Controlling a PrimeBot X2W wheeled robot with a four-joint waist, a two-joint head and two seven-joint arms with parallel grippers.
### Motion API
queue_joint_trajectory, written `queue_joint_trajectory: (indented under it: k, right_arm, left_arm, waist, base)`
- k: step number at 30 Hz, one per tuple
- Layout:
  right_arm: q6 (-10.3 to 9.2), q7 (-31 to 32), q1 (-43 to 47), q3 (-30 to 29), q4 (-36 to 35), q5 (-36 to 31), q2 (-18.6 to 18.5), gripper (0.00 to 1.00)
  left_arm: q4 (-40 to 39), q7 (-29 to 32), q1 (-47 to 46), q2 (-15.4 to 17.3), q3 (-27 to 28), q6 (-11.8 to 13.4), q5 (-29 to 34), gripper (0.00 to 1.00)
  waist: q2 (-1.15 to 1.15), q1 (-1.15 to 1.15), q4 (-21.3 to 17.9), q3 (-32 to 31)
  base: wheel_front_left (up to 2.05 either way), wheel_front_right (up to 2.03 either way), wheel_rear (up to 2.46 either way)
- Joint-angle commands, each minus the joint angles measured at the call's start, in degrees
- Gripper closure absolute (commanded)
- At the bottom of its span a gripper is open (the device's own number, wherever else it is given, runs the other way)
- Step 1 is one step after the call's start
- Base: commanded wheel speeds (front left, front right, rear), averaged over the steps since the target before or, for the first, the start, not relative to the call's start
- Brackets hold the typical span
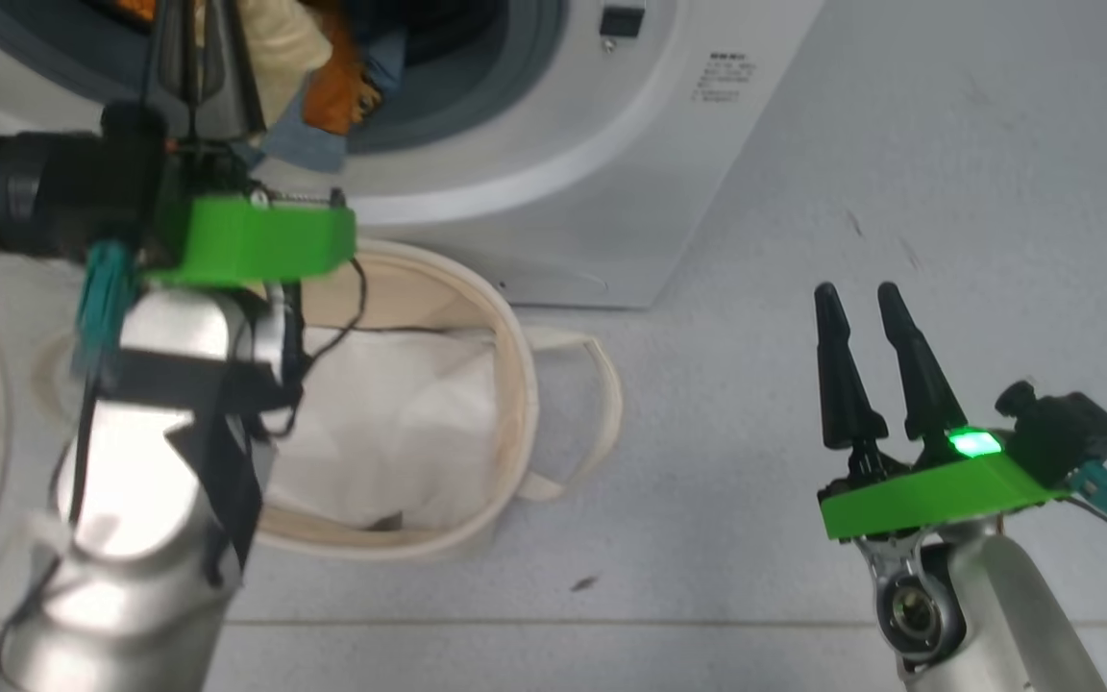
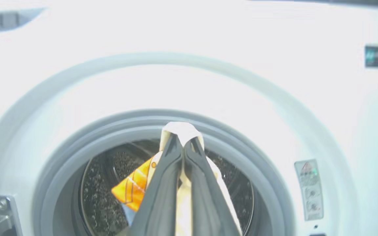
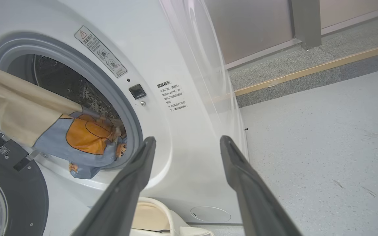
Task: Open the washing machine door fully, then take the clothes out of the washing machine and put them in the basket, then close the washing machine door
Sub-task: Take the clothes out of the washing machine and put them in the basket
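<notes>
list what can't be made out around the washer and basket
Head view: the basket's left half, hidden behind the left arm.
Head view: the washing machine's drum, cut off by the top edge; its printed label too small to read.
Left wrist view: how much of the clothes is inside, blocked by the left gripper pinching them.
Right wrist view: the washing machine door, cut by left and bottom edges.

Pale grey floor (image 3: 323,147) runs to a wooden strip (image 3: 323,67).
</notes>
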Motion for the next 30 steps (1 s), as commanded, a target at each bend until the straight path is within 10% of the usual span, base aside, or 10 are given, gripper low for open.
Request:
queue_joint_trajectory:
  k: [1, 30]
  right_arm:
    - [0.01, -0.70, 1.11, 0.75, -1.36, -0.68, -0.05, 0.00]
    - [0.01, -0.70, 4.86, 0.51, 0.39, -1.70, -0.05, 0.00]
  left_arm:
    - [-5.96, -0.31, 0.32, 0.54, 1.82, -0.17, 0.29, 1.00]
    - [-32.82, -0.31, 7.28, -1.99, -0.88, -0.98, 6.11, 1.00]
  waist:
    - [0.00, 0.00, 1.87, -2.77]
    - [0.00, 0.00, 5.73, -9.59]
  base:
    - [0.00, 0.00, 0.00]
    - [0.00, 0.00, 0.00]
